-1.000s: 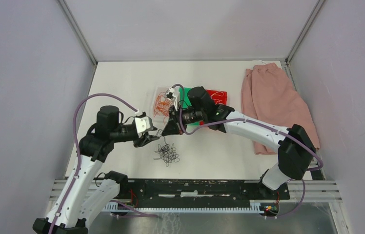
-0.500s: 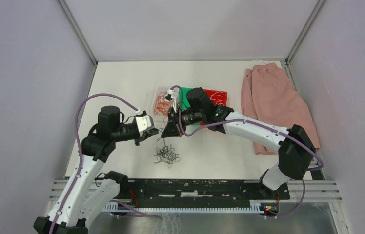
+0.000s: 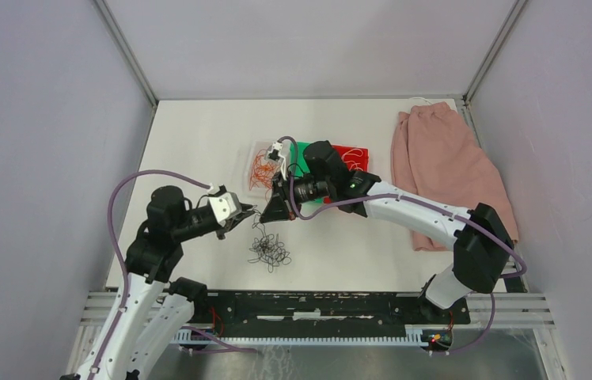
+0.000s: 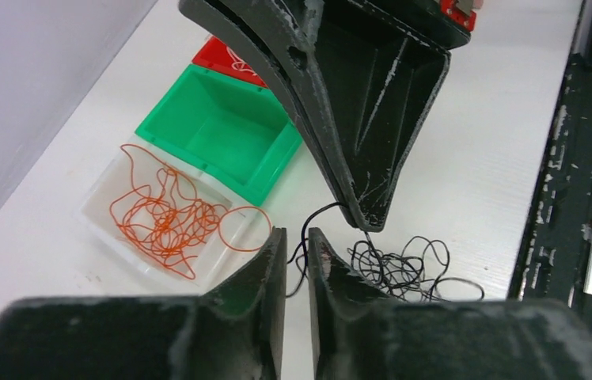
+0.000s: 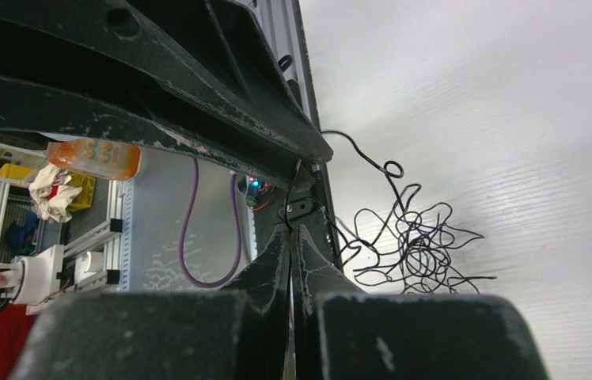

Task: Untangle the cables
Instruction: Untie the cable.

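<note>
A black clump of cables (image 3: 270,252) lies on the white table in front of both arms. My right gripper (image 3: 266,214) hangs well above it, shut on a black cable strand; in the right wrist view that strand leaves the closed tips (image 5: 291,229). It arcs from the right gripper (image 4: 364,215) into the slim gap of my left gripper (image 4: 297,237). The left jaws are almost together but not touching, and the gap is wider than the strand. Orange cables (image 4: 168,223) lie in a clear tray (image 4: 99,210). White cables (image 3: 354,157) lie in a red bin (image 3: 362,150).
A green bin (image 4: 277,162) stands between the clear tray and the red bin, under the right arm. A pink cloth (image 3: 445,170) covers the table's right side. The black rail (image 3: 316,305) runs along the near edge, and grey walls close in both sides.
The left jaws have closed from wide to a narrow gap around the black strand. The left arm has only turned a little. The right gripper has stayed put, still shut.
</note>
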Robot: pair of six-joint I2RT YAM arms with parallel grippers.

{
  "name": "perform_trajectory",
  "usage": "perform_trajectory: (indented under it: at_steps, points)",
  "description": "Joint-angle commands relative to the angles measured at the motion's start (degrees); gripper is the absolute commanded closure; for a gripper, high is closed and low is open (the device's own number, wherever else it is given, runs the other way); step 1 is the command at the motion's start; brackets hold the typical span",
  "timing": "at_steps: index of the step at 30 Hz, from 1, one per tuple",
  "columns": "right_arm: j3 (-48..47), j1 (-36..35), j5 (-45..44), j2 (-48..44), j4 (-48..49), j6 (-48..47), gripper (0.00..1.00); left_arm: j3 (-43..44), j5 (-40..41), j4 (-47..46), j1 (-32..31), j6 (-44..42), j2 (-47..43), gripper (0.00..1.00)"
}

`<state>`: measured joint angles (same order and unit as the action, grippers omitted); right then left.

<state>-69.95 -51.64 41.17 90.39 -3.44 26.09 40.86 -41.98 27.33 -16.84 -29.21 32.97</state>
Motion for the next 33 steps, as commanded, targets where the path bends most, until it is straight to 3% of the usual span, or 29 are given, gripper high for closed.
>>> perform_trajectory:
  at_steps: [1,3,5,16,21,28,33]
  points:
    - [-2.3,-0.11,3.29,-2.63,2.07,1.87,1.0,1.98,-5.22,5.68,0.27,-3.43,0.04,0.69]
    - [-2.81,-0.05,3.44,-2.62,1.6,1.82,1.0,2.75,-6.44,9.13,0.31,-6.62,-0.01,0.54]
    - [-3.28,0.04,4.24,-2.32,1.32,1.98,1.0,3.12,-7.02,10.99,0.27,-9.09,-0.43,0.47]
    - [-3.96,0.05,8.72,-1.12,1.14,2.86,1.0,1.39,-4.54,3.66,0.27,-7.19,-1.71,0.53]
    - [-4.31,0.05,8.8,-1.0,0.14,2.31,1.0,2.17,-5.14,6.99,0.25,-12.16,-1.74,0.61]
    - [-5.07,-0.04,8.02,-0.25,1.9,3.45,1.0,4.3,-12.71,8.97,0.23,-6.73,-0.34,0.96]
    - [-4.66,-0.03,5.75,-0.89,1.61,3.15,1.0,5.78,-10.74,8.21,0.26,-5.16,-0.65,0.97]
